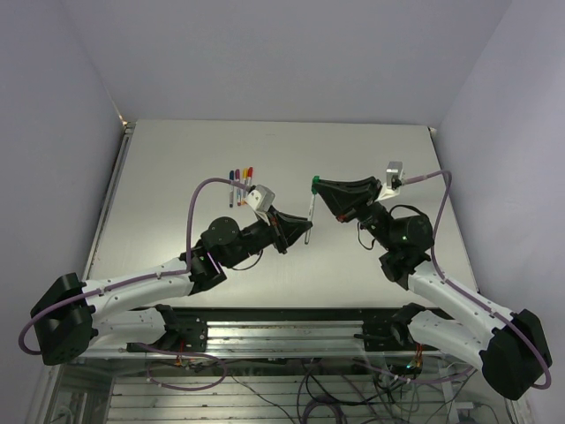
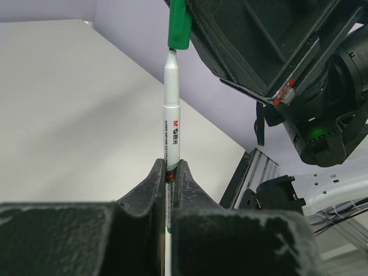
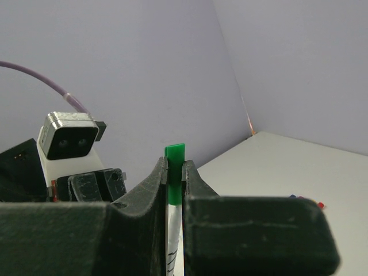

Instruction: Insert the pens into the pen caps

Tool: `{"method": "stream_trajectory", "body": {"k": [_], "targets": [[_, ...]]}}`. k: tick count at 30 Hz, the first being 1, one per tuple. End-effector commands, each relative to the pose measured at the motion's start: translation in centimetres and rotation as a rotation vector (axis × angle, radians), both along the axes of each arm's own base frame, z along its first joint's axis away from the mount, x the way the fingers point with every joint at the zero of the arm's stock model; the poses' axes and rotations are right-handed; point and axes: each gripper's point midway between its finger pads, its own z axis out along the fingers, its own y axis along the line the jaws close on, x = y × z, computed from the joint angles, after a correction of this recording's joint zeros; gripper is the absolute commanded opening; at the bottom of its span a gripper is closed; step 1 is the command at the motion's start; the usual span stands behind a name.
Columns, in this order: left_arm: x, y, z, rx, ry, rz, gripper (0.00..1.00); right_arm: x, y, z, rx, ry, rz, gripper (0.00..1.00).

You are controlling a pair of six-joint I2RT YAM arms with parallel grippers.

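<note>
A pale grey-white pen stands nearly upright above the table's middle. My left gripper is shut on its lower barrel, and in the left wrist view the pen rises out of the closed left gripper. A green pen cap sits over the pen's tip, with the narrow neck below it still showing. My right gripper is shut on that cap. The right wrist view shows the cap pinched in the right gripper, the pen barrel below it.
Several other pens lie side by side on the table behind the left gripper, with blue, purple, red and orange ends. The left wrist camera housing is close to the right gripper.
</note>
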Motion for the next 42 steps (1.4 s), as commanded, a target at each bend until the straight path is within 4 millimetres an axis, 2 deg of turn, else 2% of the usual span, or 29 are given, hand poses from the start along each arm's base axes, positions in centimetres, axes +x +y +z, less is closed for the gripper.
{"method": "stream_trajectory", "body": {"k": [1, 8, 14, 23, 42], "targets": [[-0.4, 0.0, 1.2, -0.039, -0.035, -0.015, 0.07, 0.3, 0.0, 1.7, -0.004, -0.045, -0.023, 0.00], [-0.2, 0.2, 0.8, -0.034, -0.029, 0.000, 0.07, -0.3, -0.1, 3.0, 0.015, -0.068, -0.007, 0.00], [0.1, 0.2, 0.9, -0.038, -0.034, 0.017, 0.07, -0.8, -0.1, 2.5, 0.020, -0.050, 0.017, 0.00], [0.1, 0.1, 2.1, -0.070, -0.082, 0.011, 0.07, -0.7, 0.2, 1.2, 0.021, -0.017, 0.030, 0.00], [0.3, -0.1, 2.0, -0.065, -0.083, 0.013, 0.07, -1.0, 0.3, 0.6, 0.029, -0.003, 0.042, 0.00]]}}
